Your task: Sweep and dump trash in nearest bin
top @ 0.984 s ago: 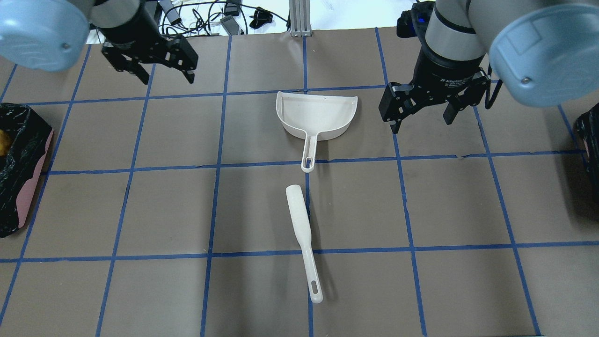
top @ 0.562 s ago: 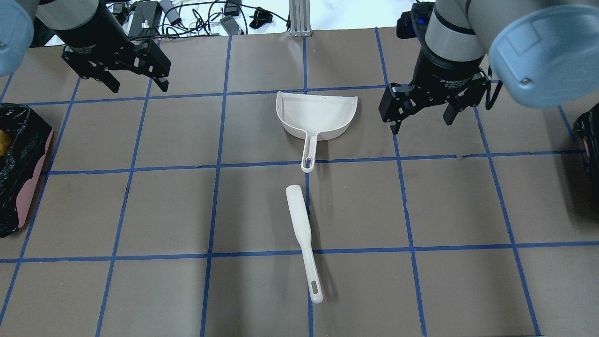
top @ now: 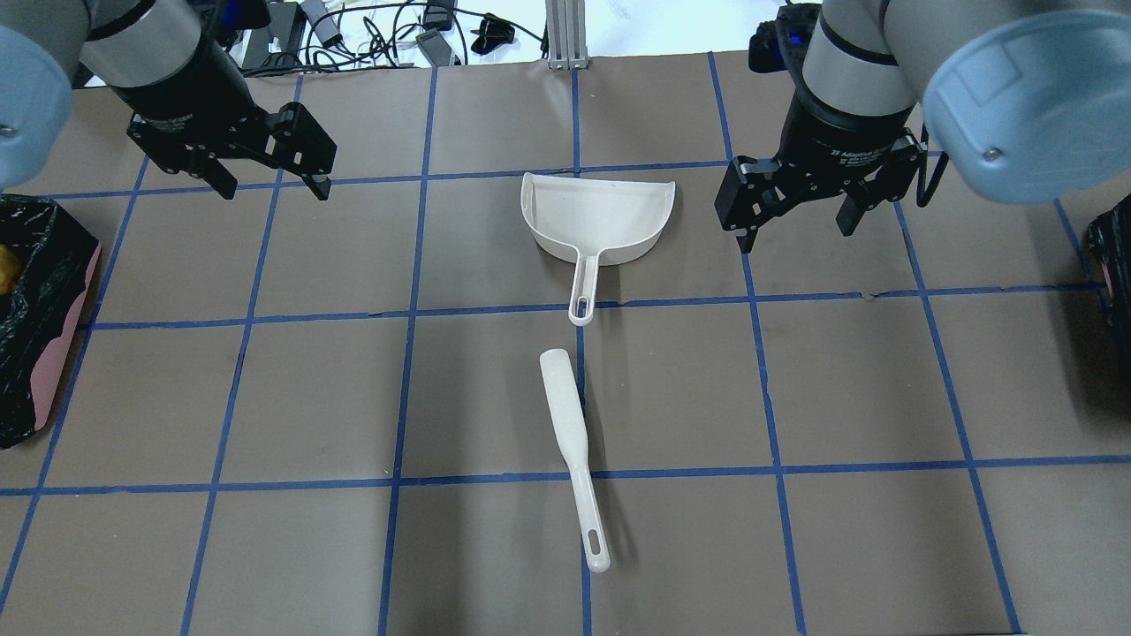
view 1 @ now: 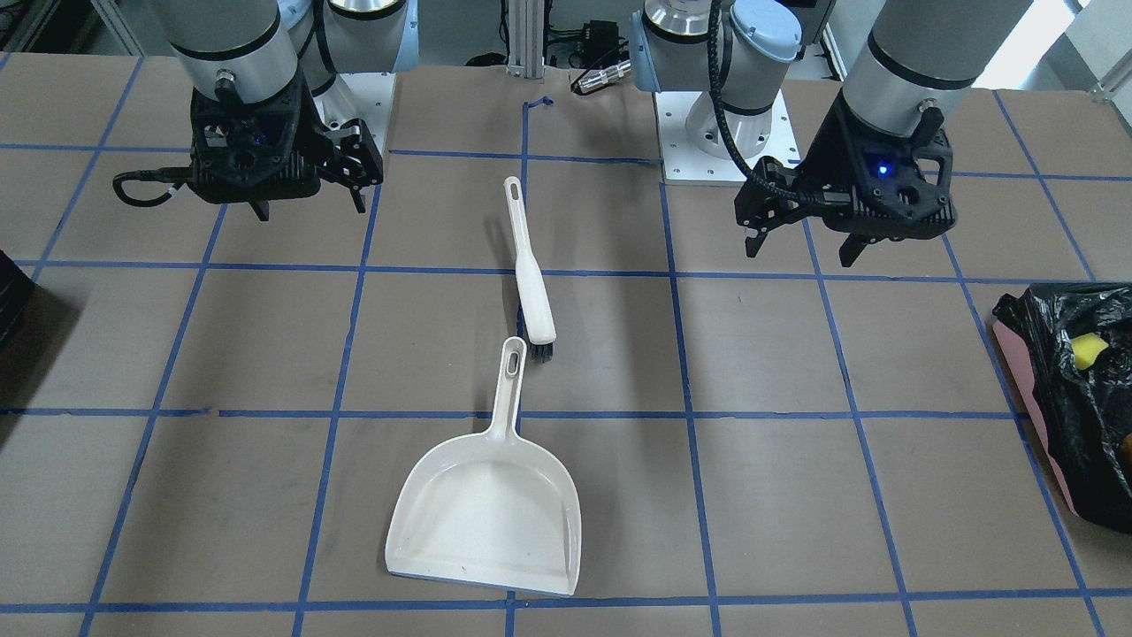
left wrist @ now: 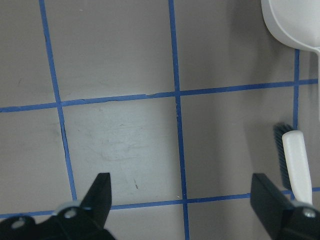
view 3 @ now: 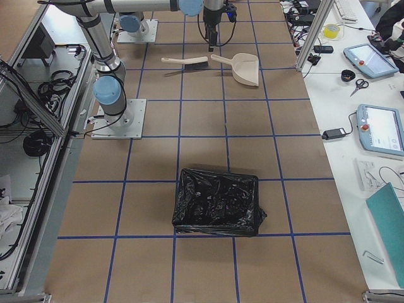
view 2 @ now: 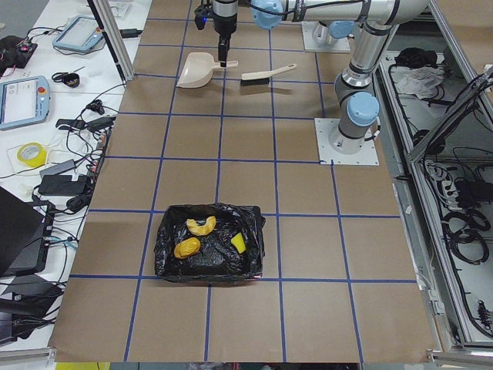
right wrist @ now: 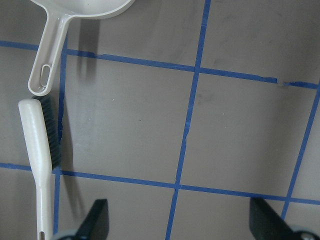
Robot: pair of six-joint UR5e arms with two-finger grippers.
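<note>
The pink-sided bin (top: pixel 55 358) with its black bag stands at the table's left end and shows at the right edge of the front view (view 1: pixel 1052 380). In the exterior left view the bin (view 2: pixel 166 254) holds a golden-brown lump (view 2: pixel 187 247), a curved yellow wedge (view 2: pixel 200 225) and a small yellow piece (view 2: pixel 239 243). My left gripper (top: pixel 272 188) is open and empty above the far left of the table, apart from the bin. My right gripper (top: pixel 798 234) is open and empty, just right of the white dustpan (top: pixel 601 216).
A white brush (top: pixel 565 433) lies on the table just nearer me than the dustpan's handle. A second black bin (top: pixel 1115 265) stands at the table's right end. Cables and devices lie beyond the far edge.
My left gripper swung left, then came back a little to the right and nearer, still open. The right arm, dustpan and brush have not moved.
</note>
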